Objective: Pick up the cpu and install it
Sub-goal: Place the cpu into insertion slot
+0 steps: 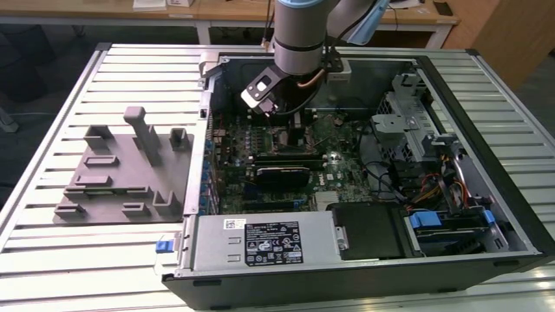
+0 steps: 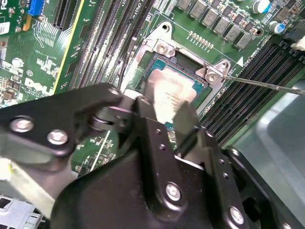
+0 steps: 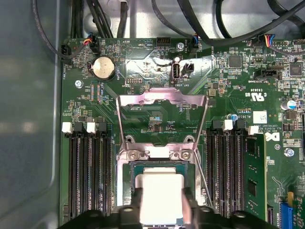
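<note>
The cpu lies ungripped just below the part-open jaws. In both wrist views it is seen at the open socket of the motherboard, beneath the raised plate; whether it is fully seated cannot be told. The arm is seen inside the case on the tabletop.

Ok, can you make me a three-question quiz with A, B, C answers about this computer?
1. Where is the chip? A on the floor. B in the socket. C in a person's hand.
2. What colour is the circuit board? A green. B red. C white.
3. The metal cover behind the chip is: A shut. B flipped open. C missing.

Answers:
1 B, it lies there just below the gripper.
2 A, it is green all around.
3 B, its frame stands raised.
</note>
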